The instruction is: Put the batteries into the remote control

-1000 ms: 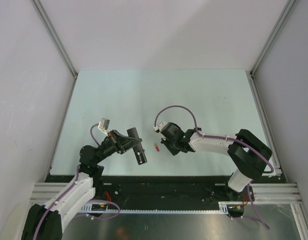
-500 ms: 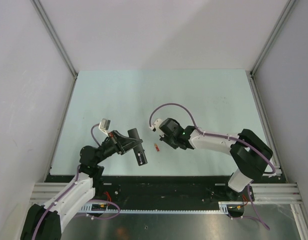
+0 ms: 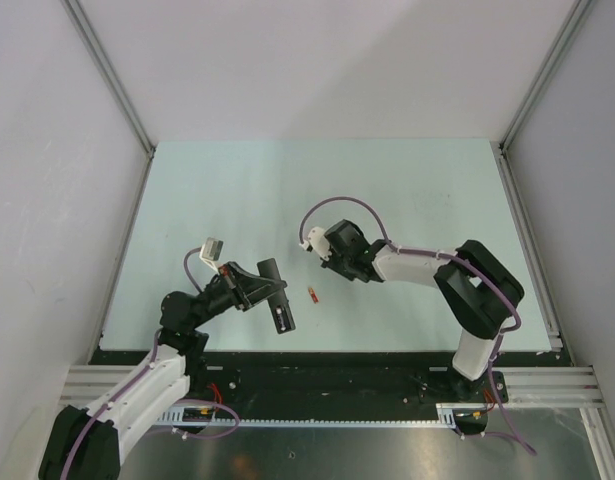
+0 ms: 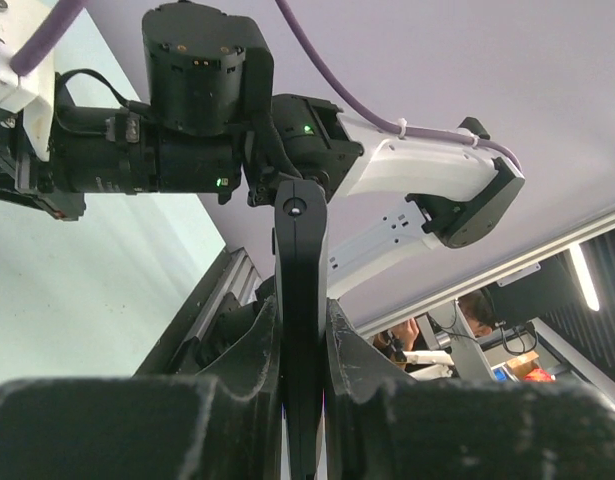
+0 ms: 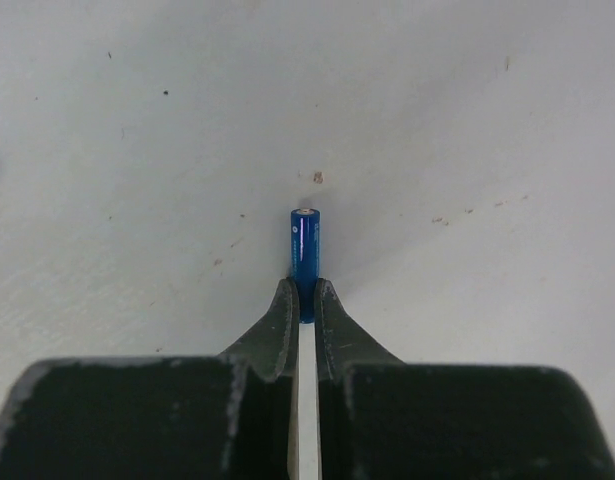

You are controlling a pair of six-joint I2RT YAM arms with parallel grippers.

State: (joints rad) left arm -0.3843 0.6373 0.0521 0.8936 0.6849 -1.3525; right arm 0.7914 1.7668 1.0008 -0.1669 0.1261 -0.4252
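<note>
My left gripper is shut on the remote control, a slim black bar held above the table near its front edge. In the left wrist view the remote stands edge-on between my fingers. My right gripper is shut and empty, with a bright blue battery just beyond the fingertips, lying on the pale table. A red-orange battery lies on the table between the two grippers. The other batteries are out of view.
The pale green table is bounded by white walls with metal corner posts. A black rail runs along the front edge by the arm bases. The right arm's forearm shows beyond the remote in the left wrist view.
My right gripper has moved away from the red-orange battery, toward the far side of the table. My left gripper with the remote has barely shifted.
</note>
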